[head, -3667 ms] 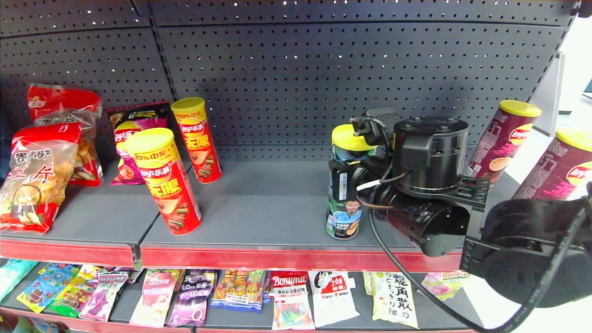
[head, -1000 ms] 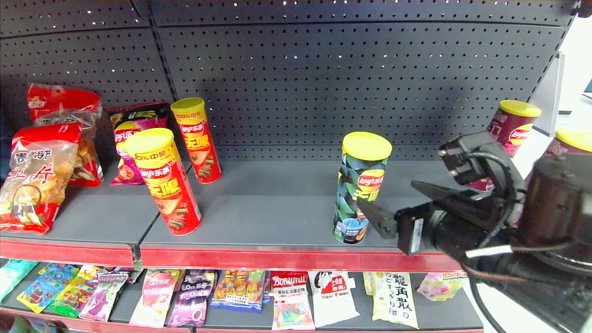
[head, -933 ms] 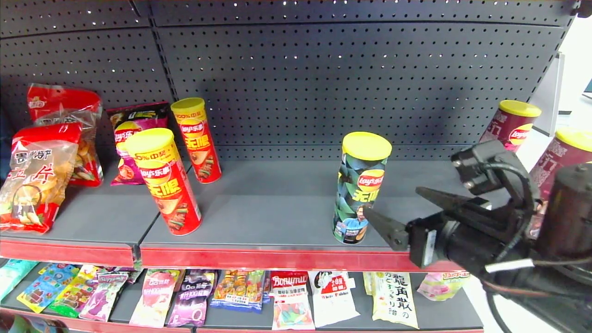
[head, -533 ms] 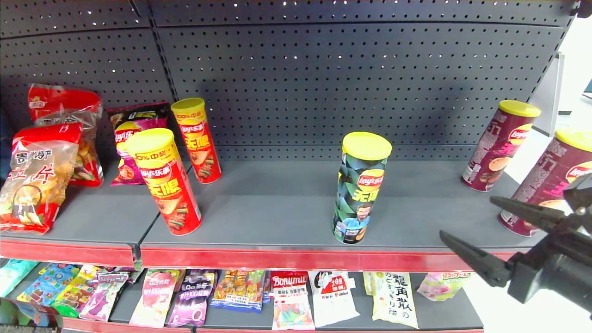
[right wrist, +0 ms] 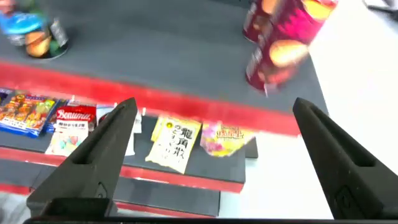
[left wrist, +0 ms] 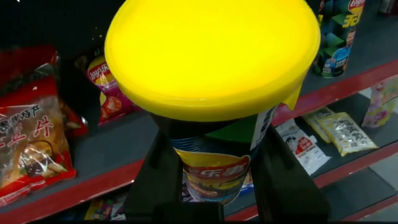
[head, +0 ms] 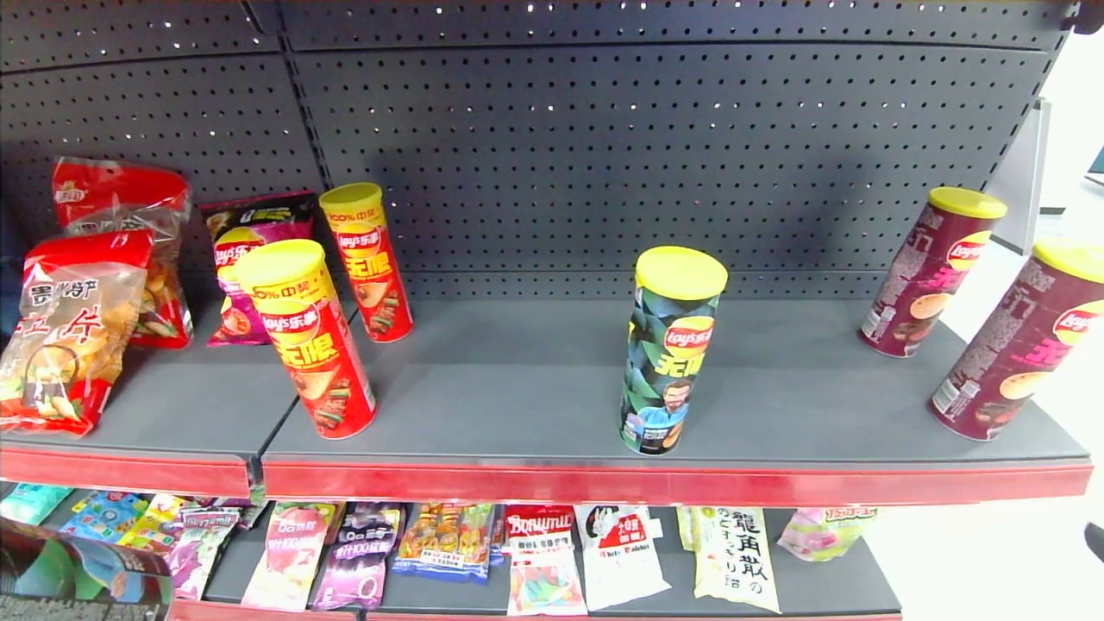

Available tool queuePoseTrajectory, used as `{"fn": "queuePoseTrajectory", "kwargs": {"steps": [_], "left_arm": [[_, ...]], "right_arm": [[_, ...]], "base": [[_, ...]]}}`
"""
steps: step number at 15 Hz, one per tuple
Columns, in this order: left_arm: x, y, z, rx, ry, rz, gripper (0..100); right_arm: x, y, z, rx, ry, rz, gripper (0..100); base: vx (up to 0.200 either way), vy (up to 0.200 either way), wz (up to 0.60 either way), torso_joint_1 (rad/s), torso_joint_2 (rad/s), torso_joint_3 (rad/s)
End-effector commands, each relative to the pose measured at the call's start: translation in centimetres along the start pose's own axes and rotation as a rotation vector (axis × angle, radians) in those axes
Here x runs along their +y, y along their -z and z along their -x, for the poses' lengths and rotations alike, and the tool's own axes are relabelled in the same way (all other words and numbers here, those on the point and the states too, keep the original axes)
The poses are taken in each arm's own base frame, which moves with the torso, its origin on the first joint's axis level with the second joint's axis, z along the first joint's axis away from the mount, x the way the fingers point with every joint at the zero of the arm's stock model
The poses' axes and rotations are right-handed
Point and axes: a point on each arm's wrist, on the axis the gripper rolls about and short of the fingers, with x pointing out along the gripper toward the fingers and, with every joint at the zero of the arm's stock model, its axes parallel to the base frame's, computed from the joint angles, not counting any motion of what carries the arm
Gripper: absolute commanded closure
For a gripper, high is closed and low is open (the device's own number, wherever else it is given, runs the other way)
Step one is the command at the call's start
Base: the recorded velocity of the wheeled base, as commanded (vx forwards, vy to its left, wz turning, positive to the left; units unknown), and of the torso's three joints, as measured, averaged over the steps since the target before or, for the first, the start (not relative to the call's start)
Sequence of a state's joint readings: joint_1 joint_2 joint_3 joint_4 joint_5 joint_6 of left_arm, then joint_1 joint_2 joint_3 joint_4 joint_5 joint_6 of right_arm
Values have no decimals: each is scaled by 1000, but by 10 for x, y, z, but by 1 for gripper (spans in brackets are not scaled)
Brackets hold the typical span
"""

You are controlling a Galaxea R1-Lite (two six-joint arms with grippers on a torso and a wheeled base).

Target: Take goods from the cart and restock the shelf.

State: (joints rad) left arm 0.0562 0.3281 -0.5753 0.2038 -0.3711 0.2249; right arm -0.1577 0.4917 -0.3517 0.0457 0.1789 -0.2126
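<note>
Pegboard-backed shelf (head: 517, 379) mid-frame, partly stocked. One green can (head: 673, 354) stands centre-right near the front edge; looks done. Second green can (left wrist: 211, 56) clamped in left gripper (left wrist: 214, 165), not yet shelved. Right gripper (right wrist: 211, 162) spread wide, holding nothing. Red cans (head: 310, 336) at left and maroon cans (head: 931, 272) at right sit well apart from the centre.

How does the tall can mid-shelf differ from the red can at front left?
The middle can wears a dark green and blue pattern; the front red can is red and yellow. The middle can stands alone, while the front red can has a second red can just behind it. Both are upright tubes with yellow lids near the front edge of the shelf.
</note>
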Motion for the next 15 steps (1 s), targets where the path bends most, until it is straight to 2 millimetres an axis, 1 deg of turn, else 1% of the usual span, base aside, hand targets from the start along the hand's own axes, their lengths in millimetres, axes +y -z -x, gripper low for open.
{"fn": "queuePoseTrajectory", "kwargs": {"steps": [1,2,3,5,6,7,8,15], "left_arm": [[1,0,-2,10,2,37,100],[1,0,-2,10,3,56,100],[0,0,-1,7,6,62,100],[1,2,-4,20,7,67,100],[2,1,-5,25,6,69,100],[2,2,-6,30,4,71,100],[2,1,-6,29,5,69,100],[2,1,-7,32,18,73,100]], "right_arm": [[20,41,44,-119,47,16,0],[21,45,46,-135,53,13,0],[22,55,43,-130,55,7,0],[22,66,36,-100,89,0,0],[22,74,31,-74,113,-4,0],[21,90,20,-75,189,-8,0],[20,90,18,-129,232,-31,0],[20,91,18,-121,221,-86,0]], "base": [[0,0,0,0,0,0],[0,0,0,0,0,0],[0,0,0,0,0,0],[0,0,0,0,0,0],[0,0,0,0,0,0],[0,0,0,0,0,0],[0,0,0,0,0,0],[0,0,0,0,0,0]]}}
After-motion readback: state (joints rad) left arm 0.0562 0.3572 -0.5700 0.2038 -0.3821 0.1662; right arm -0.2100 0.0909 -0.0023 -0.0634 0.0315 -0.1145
